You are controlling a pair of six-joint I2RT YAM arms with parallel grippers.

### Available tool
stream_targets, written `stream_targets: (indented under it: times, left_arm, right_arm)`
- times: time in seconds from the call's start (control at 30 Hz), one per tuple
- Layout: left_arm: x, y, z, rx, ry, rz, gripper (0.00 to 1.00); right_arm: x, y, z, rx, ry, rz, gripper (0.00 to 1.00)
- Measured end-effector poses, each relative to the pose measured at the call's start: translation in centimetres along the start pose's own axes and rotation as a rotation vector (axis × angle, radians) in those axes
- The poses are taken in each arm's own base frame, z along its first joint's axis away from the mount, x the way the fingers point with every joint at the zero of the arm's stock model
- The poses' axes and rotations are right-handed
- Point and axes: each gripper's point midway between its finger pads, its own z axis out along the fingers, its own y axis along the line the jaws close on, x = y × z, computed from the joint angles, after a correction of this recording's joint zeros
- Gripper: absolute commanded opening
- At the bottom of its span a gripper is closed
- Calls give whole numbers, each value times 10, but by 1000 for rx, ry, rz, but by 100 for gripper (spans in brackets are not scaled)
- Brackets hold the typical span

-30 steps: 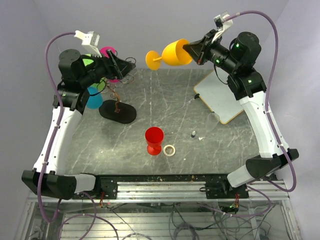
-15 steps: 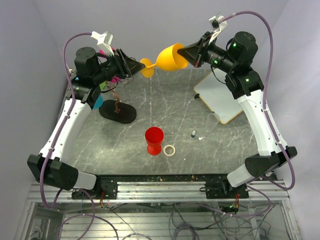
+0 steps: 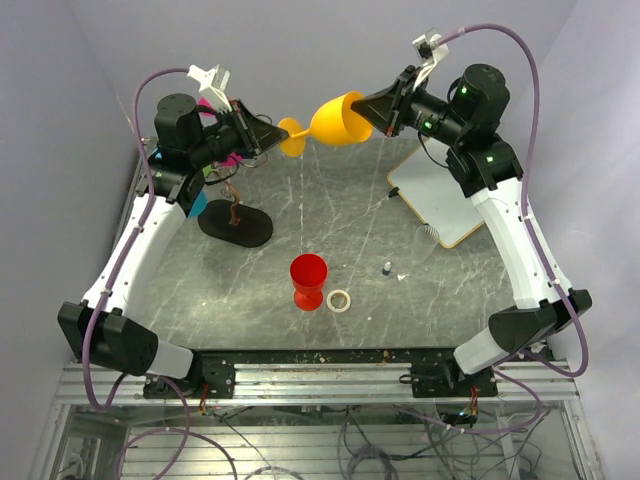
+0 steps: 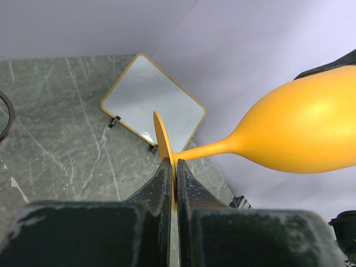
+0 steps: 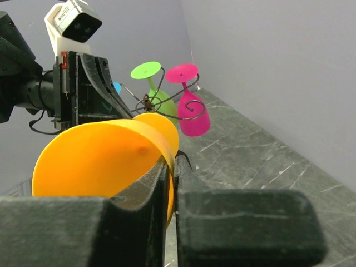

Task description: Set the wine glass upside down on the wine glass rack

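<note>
Orange wine glass [image 3: 335, 120] is up in the air, above the wine glass rack [image 3: 236, 226] and just to its right. It lies sideways, foot twd the rack, bowl mouth pointing away, and it's held at both ends. R gripper [image 3: 380, 107] is clamped on the bowl rim, w/ the wall btw its fingers. L gripper [image 3: 268, 136], btw the rack and the glass, is pinched tight on the edge of the foot disc. Its wrist view shows the disc edge-on in the slit, stem free. Reads as a handover, mid-step.

Rack already carries a pink glass [image 5: 192, 114], a green glass [image 5: 157, 89] and a blue glass [image 3: 190, 200] in its curled arms. A red glass [image 3: 309, 281] stands nearer the arm bases, right of the rack.

Handling, as a guess: prob plastic, so light, stiff and not v. fragile, but smooth and slippery. The thin foot pinch gives small contact, so the bowl's wt out on the stem could swing it in the pads. Foot edge is the right hold tho, since it leaves the stem bare to slide into a free curl w/ the foot resting on top. The wire tree looks light and may tip if nudged.
</note>
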Motion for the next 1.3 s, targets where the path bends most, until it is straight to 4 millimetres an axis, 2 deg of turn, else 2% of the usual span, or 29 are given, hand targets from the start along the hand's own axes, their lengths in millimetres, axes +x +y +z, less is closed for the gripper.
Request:
stream_targets:
  times: [0.13, 0.23, 0.3, 0.43, 0.63, 0.8, 0.9, 0.97, 1.0, 1.03, 1.07, 1.2, 1.3]
  left_arm:
    - [0, 2, -1, -8, -6, -1, 7]
    - [-1, 1, -4, -11, -12, 20, 7]
    - [-3, -1, -8, -16, -20, 45, 7]
    - [-14, -4, -24, -33, -53, 105, 7]
    - [-46, 3, -58, -135, -131, 248, 7]
    - [-68, -15, -80, -190, -124, 502, 7]
    - [-75, -27, -93, -212, -108, 659, 7]
    - [-73, -32, -102, -228, -90, 751, 7]
    - [-73, -33, -107, -242, -79, 803, 7]
    - [-72, -33, -112, -257, -67, 849, 7]
    - [-72, -33, -116, -270, -58, 887, 7]
    - [-71, -25, -132, -331, 6, 1049, 7]
    - [-60, -13, -138, -346, 96, 1135, 7]
  right_arm:
    - [5, 0, 1, -7, 9, -4, 37]
    - [10, -1, -1, -6, 18, -26, 52]
    - [12, -1, -4, -3, 24, -47, 59]
    - [10, 1, -16, 23, 32, -121, 66]
    - [-10, 10, -46, 68, 12, -288, 71]
    - [-18, 17, -72, 104, 20, -429, 72]
    - [-11, 15, -82, 123, 48, -497, 75]
    - [3, 9, -86, 136, 83, -537, 75]
    - [24, 1, -88, 143, 132, -551, 76]
    - [27, 0, -88, 143, 138, -552, 76]
    - [40, -5, -87, 144, 166, -556, 76]
    - [112, -26, -85, 127, 311, -525, 78]
    - [160, -37, -90, 120, 406, -486, 82]
